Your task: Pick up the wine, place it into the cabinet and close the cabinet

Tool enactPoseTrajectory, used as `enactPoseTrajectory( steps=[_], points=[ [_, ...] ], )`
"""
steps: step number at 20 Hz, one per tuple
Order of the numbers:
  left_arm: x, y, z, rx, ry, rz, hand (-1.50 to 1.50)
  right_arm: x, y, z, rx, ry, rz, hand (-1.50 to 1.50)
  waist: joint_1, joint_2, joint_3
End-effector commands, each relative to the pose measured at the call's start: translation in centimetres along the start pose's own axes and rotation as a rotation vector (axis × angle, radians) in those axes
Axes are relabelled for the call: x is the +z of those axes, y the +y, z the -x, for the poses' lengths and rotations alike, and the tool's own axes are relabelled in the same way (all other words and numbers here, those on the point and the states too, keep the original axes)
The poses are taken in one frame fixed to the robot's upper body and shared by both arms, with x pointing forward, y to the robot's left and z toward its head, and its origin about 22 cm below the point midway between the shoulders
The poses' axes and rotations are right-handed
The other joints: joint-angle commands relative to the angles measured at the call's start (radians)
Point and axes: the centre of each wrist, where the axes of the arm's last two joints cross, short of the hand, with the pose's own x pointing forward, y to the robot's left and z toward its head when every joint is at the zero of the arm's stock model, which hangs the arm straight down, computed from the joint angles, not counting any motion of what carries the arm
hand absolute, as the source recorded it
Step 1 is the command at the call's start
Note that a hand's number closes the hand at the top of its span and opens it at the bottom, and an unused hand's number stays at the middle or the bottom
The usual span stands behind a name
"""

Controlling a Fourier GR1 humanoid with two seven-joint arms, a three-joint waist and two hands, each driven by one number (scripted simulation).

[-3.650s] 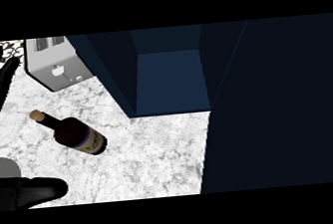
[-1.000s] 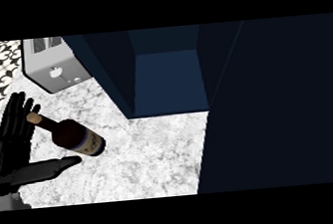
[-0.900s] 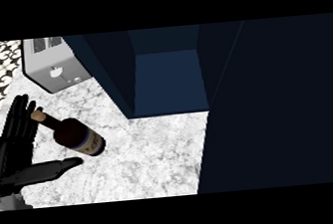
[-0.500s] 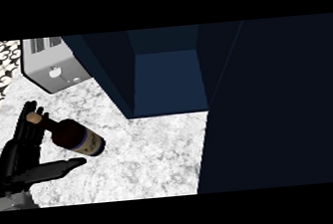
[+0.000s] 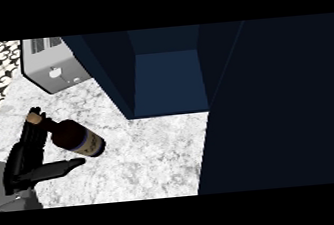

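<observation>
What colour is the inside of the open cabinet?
Dark blue: the cabinet interior shows a lighter navy floor between darker walls, seen in the head view.

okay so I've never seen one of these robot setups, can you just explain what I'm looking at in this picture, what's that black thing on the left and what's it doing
This is one view, taken from the robot's head and looking steeply down at a marble counter. The black thing at the lower left is the robot's left hand, on the end of a grey forearm. Its fingers lie along the far side of a wine bottle and its thumb is on the near side; the fingers have not curled round the bottle. The bottle is dark, with a label and a cork-coloured top. Behind it stands a silver toaster. The large dark blue box is an open cabinet, where the bottle is meant to go. The right hand does not show.
</observation>
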Motion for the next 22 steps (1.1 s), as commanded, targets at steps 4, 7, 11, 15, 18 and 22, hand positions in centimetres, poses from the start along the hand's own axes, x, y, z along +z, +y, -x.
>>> enactPoseTrajectory(
  steps=[4, 7, 11, 15, 18, 22],
  points=[
    [-0.2, -1.2, 3.1, 0.084, 0.046, 0.056, -1.50, 2.3, -0.8, -2.6, 0.017, -0.105, 0.035, -1.50, 0.003, 0.001, 0.001],
    [-0.5, -0.3, 4.7, 0.128, 0.080, 0.063, -1.50, 2.8, -0.6, -3.2, 0.023, -0.113, 0.022, -1.50, -0.008, 0.000, -0.001],
    [-0.2, -0.1, 5.6, 0.159, 0.096, 0.091, -1.50, 2.9, -0.5, -3.0, 0.020, -0.113, 0.036, -1.50, -0.006, 0.000, 0.000],
    [-0.3, -2.0, 6.7, 0.137, 0.079, 0.101, -1.50, 2.5, -0.2, -3.3, 0.042, -0.097, 0.033, -1.50, 0.000, -0.001, -0.001],
    [-0.4, -0.6, 6.4, 0.134, 0.068, 0.103, -1.50, 3.0, -0.3, -3.4, 0.028, -0.093, 0.032, -1.50, 0.001, -0.001, 0.000],
    [-1.6, -0.8, 6.4, 0.164, 0.021, 0.093, -1.50, 2.8, -0.7, -3.7, 0.051, -0.101, 0.030, -1.50, -0.004, 0.000, -0.001]
  ],
)
